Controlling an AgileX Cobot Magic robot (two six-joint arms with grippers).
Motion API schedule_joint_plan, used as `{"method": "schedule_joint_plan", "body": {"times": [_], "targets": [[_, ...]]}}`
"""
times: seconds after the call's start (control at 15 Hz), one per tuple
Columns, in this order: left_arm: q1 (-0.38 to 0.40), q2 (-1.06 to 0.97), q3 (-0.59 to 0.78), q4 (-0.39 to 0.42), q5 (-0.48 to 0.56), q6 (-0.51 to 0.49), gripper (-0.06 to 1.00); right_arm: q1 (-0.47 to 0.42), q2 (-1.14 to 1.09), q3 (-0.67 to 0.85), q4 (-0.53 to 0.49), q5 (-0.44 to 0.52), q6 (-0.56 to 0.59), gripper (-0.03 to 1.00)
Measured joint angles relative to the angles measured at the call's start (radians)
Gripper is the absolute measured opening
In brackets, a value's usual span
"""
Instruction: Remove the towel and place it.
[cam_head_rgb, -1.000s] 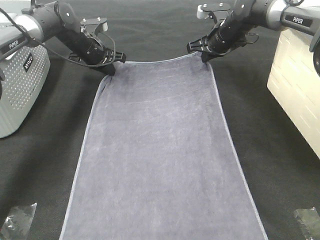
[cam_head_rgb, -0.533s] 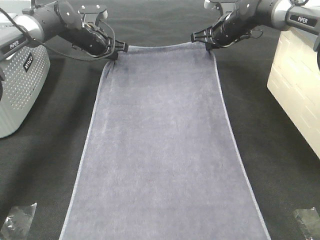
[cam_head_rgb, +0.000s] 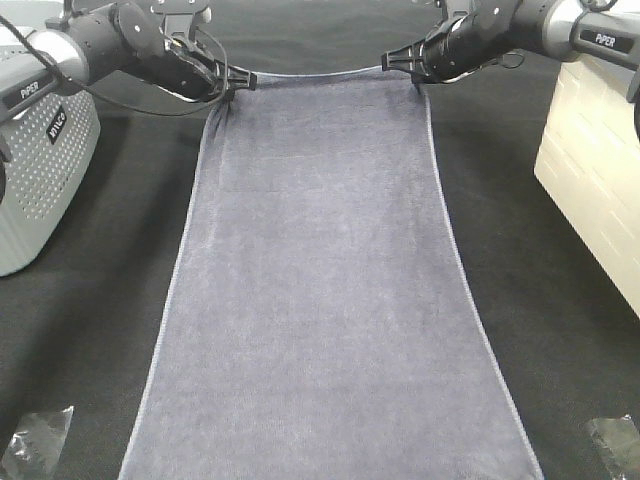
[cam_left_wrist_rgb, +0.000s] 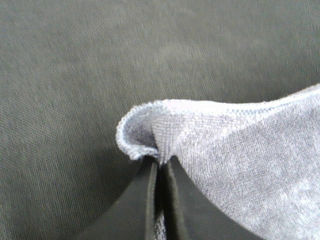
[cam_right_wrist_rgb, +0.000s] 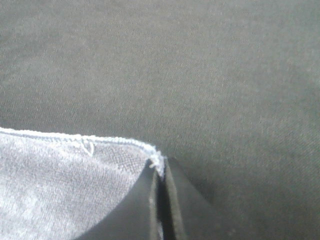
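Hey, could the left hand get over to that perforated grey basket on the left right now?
Probably not freely. The left hand is shut on a far corner of the towel, as is the right hand on the other corner. The basket sits close beside that arm with nothing between, but the towel would drag along.

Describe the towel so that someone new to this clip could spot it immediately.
On the black cloth covering the table, look down the middle between the two arms. The towel is the long grey-lavender plush strip with a pale hem, its far corners pinched in the left gripper and right gripper.
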Motion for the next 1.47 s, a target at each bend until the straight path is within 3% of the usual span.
{"method": "schedule_joint_plan", "body": {"times": [1.47], "targets": [[0.000,0.086,0.000,-0.002,-0.188,0.042,0.02,0.000,0.127,0.000,0.052,-0.168,-0.007,0.02]]}}
